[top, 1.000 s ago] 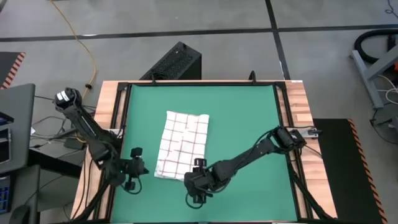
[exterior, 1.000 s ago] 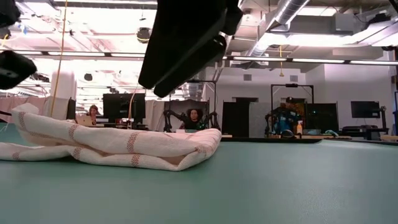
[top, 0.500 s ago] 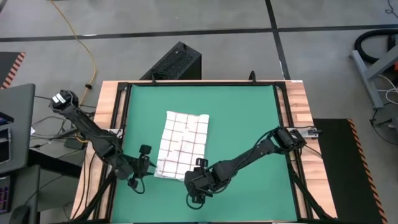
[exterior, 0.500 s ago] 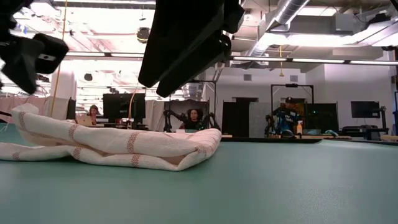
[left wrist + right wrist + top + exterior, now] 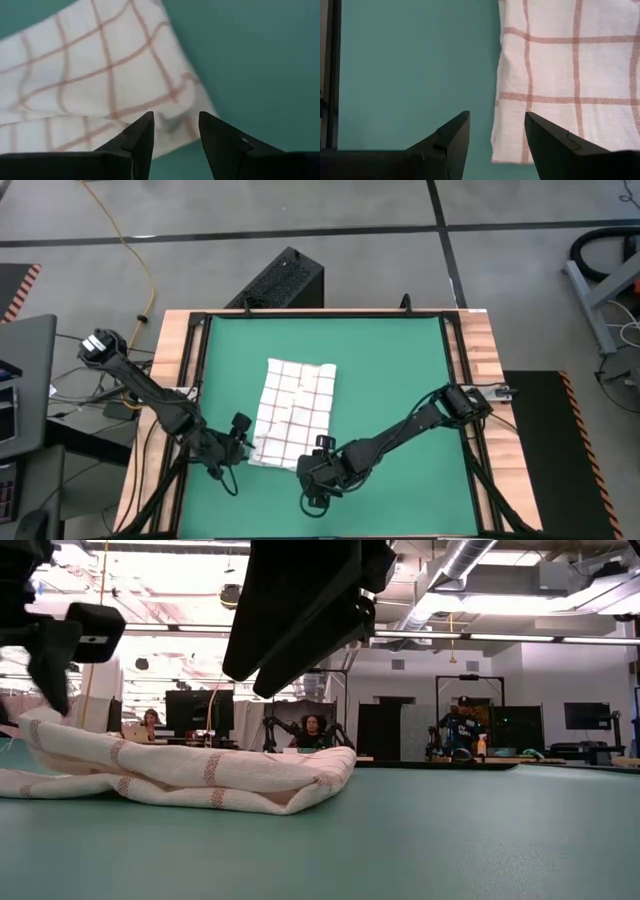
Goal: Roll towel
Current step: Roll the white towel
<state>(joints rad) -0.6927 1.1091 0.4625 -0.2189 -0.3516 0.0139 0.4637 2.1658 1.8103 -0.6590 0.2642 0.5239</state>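
One white, red-checked towel (image 5: 291, 411) lies folded and rumpled on green mat (image 5: 400, 380).

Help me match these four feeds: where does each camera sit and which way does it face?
High: overhead, straight down; both arms, towel, mat.
Low: at mat level, looking across at the towel; arm parts hang in from above.
Left wrist: on the left arm, past its open hand at a towel corner.
Right wrist: past the open right hand at a towel edge.
All four show the towel.
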